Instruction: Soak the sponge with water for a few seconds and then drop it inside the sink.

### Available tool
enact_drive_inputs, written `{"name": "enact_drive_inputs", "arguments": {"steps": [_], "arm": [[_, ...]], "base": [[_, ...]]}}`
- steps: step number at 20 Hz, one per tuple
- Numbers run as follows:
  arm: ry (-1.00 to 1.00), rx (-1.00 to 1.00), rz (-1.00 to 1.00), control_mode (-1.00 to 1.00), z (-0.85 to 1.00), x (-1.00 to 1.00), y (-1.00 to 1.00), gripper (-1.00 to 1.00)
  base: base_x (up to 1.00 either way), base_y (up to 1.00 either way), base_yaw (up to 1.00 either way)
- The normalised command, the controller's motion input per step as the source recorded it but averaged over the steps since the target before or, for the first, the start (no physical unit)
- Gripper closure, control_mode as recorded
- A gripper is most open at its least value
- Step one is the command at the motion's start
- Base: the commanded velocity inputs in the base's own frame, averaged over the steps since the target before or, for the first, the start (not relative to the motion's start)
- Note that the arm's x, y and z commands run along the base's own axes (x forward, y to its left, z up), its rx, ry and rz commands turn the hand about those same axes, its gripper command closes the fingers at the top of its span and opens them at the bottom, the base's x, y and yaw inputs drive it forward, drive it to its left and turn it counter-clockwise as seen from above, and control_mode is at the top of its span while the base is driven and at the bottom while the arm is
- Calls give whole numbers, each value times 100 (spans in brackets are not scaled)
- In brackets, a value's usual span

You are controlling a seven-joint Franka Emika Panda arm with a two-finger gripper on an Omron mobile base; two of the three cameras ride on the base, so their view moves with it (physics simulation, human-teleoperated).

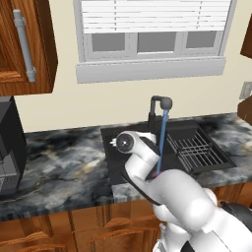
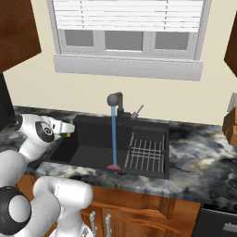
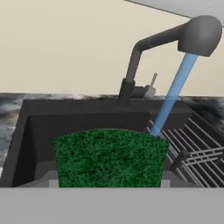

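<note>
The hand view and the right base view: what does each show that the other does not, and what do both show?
The hand view alone shows the sponge's rough dark green face up close. The right base view alone shows the red drain mark, the window and the robot's arm. Both show the sink, faucet, water and wire rack.

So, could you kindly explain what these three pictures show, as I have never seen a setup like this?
This is a rendered kitchen with a white robot arm on a base that can drive. Two pictures come from cameras on that base, behind the arm to its left and right. The third comes from a camera on the hand, looking along the gripper.

In the marbled counter sits a dark sink with a wire rack in its right part. A black faucet pours a thin blue stream of water onto a red drain mark.

The gripper holds a green and yellow sponge at the sink's left edge, beside the stream, not in it.
</note>
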Motion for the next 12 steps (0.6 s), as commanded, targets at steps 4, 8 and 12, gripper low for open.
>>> {"name": "enact_drive_inputs", "arguments": {"steps": [4,8,12], "arm": [[-12,2,-7,-100,0,0,0,100],[-5,3,-9,-100,0,0,-2,100],[0,5,-8,-100,0,0,-18,100]], "base": [[0,0,0],[0,0,0],[0,0,0]]}}
